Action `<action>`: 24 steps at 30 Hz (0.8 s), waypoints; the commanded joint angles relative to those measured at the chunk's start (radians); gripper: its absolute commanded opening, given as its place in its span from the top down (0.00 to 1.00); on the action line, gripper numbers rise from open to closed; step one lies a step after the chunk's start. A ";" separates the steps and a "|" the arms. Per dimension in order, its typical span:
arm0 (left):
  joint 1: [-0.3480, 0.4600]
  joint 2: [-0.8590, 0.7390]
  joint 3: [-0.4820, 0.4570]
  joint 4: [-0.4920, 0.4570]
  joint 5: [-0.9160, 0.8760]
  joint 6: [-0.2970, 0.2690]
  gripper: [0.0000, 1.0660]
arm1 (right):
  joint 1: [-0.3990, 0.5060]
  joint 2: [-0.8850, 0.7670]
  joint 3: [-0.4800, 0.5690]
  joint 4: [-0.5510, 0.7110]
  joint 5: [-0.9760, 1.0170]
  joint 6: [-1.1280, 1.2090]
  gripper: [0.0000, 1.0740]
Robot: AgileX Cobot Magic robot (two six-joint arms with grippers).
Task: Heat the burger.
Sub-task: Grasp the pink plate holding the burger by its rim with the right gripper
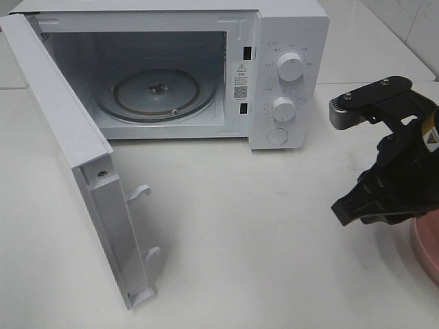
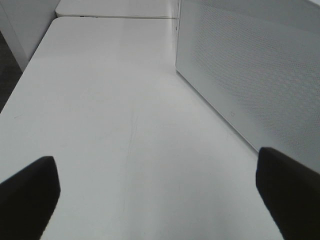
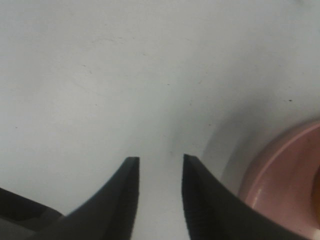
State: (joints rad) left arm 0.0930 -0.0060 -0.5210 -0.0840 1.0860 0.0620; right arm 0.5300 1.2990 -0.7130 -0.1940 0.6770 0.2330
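– While the microwave (image 1: 288, 68) stands with its door (image 1: 62, 130) swung wide, how is the right gripper (image 1: 350, 211) set?
– Parted, but not far. In the right wrist view a narrow gap shows between its two dark fingers (image 3: 120, 195), and only bare white table (image 3: 125, 75) shows through that gap. It grips nothing.
– Is it touching the pink plate (image 1: 429, 247)?
– No contact that I can see. From the high camera it hangs at the right side of the table, just beside the plate's rim, with its fingertips pointing down and toward the middle. From the wrist, the plate (image 3: 285, 175) sits close beside one finger but apart from it.
– And the left gripper (image 2: 156, 170)?
– Spread wide. Its two black fingertips (image 2: 30, 195) sit at opposite edges of the left wrist view, with only tabletop between them. It holds nothing and presses on nothing. A perforated white panel (image 2: 250, 65), by its look the outer face of the door, stands near one finger.
– Where is the burger?
– Hard to say. An orange-brown sliver (image 3: 317, 192) shows at the very edge of the right wrist view, over the plate. It may be the burger, but too little shows to tell. The glass turntable (image 1: 156, 92) lies flat inside the oven, in plain view through the open door
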 commanded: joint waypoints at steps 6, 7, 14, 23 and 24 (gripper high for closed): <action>0.000 -0.016 0.003 -0.006 -0.013 0.002 0.06 | -0.096 -0.058 0.067 -0.085 0.028 -0.045 0.05; 0.000 -0.016 0.003 -0.006 -0.013 0.002 0.06 | -0.096 -0.058 0.067 -0.085 0.028 -0.045 0.05; 0.000 -0.016 0.003 -0.006 -0.013 0.002 0.06 | -0.194 -0.057 0.153 -0.093 -0.011 -0.069 0.09; 0.000 -0.016 0.003 -0.006 -0.013 0.002 0.06 | -0.271 -0.057 0.156 -0.100 -0.040 -0.073 0.18; 0.000 -0.016 0.003 -0.006 -0.013 0.002 0.06 | -0.289 -0.054 0.156 -0.100 -0.040 -0.072 0.20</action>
State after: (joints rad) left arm 0.0930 -0.0060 -0.5210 -0.0840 1.0860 0.0620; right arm 0.2570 1.2460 -0.5620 -0.2850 0.6420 0.1790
